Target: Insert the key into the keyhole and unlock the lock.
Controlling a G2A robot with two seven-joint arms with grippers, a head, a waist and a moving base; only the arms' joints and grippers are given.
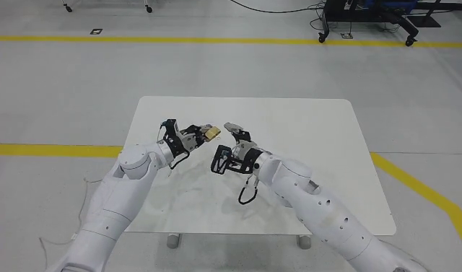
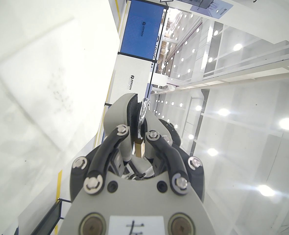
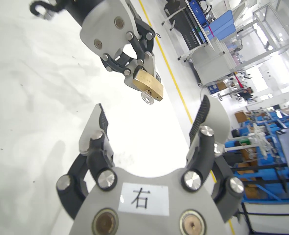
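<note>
My left gripper (image 1: 199,136) is raised above the white table (image 1: 310,128), shut on a brass padlock (image 1: 211,133). In the left wrist view its fingers (image 2: 121,110) clamp the silver shackle (image 2: 143,113), and the brass body (image 2: 139,149) lies towards the palm. The right wrist view shows the left gripper (image 3: 144,73) holding the padlock (image 3: 148,85) with the keyhole end facing out. A silvery key (image 3: 147,97) sticks out of the keyhole. My right gripper (image 3: 154,113) is open just short of the key, with nothing between its fingers. From above, it (image 1: 234,131) is close beside the padlock.
Both arms meet over the middle of the table, towards its left half. A black cable loop (image 1: 249,194) hangs from the right forearm. Yellow floor lines (image 1: 216,40) and wheeled frames (image 1: 368,12) lie far beyond the table.
</note>
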